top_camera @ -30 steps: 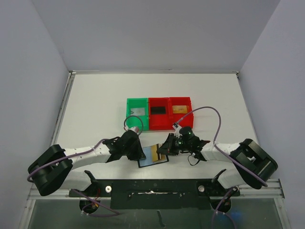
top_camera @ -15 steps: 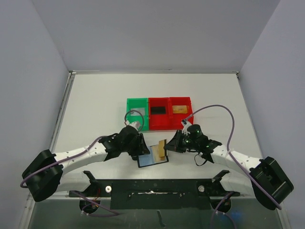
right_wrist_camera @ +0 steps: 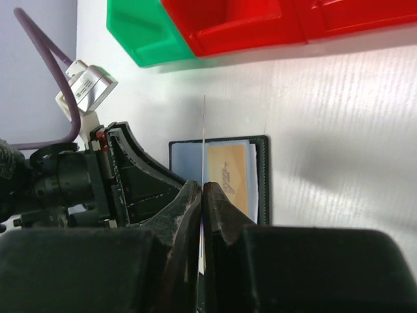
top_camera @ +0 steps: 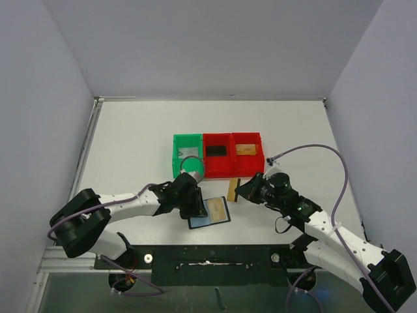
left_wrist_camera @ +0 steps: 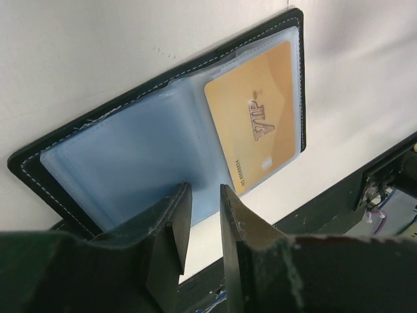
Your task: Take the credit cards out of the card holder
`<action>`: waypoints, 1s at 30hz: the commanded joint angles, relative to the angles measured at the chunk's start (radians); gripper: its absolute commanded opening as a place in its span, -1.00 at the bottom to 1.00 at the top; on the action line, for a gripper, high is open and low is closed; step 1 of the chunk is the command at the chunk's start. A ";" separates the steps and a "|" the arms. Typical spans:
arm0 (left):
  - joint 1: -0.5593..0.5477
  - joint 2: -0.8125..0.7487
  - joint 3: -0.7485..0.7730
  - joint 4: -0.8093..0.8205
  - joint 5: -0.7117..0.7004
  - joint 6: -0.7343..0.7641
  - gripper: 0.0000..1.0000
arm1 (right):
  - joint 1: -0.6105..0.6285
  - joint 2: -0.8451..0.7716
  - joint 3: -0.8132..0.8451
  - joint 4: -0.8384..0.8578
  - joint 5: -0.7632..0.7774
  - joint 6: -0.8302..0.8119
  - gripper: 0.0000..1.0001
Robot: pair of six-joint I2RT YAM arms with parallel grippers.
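The black card holder (top_camera: 210, 213) lies open on the table, its bluish pockets (left_wrist_camera: 130, 156) facing up. A gold credit card (left_wrist_camera: 260, 130) marked VIP sits in its right pocket. My left gripper (left_wrist_camera: 203, 188) stands over the near edge of the left pocket, open by a narrow gap with nothing between the fingers. My right gripper (top_camera: 240, 190) is shut on another gold card (top_camera: 232, 190), held clear of the holder to its right. That card shows edge-on (right_wrist_camera: 204, 130) in the right wrist view.
Behind the holder stands a row of bins: a green one (top_camera: 178, 155) with a pale grey card, a red one (top_camera: 217, 171) with a black card, and a red one (top_camera: 260, 151) with a gold card. The black base rail (top_camera: 208, 254) runs along the near edge.
My right gripper has pulled a gold card out of the holder and carried it right. My left gripper has opened slightly and shifted over the holder's left pocket.
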 commanded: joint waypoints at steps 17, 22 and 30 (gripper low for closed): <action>0.008 -0.354 0.139 -0.213 -0.314 0.185 -0.13 | -0.012 -0.196 0.112 -0.070 0.291 -0.539 -1.00; 0.092 -0.417 0.194 -0.368 -0.371 0.297 0.10 | -0.012 -0.199 0.173 -0.108 0.413 -0.757 -1.00; 0.418 -0.568 0.181 -0.439 -0.244 0.416 0.43 | -0.198 -0.086 0.255 -0.040 0.288 -0.799 -1.00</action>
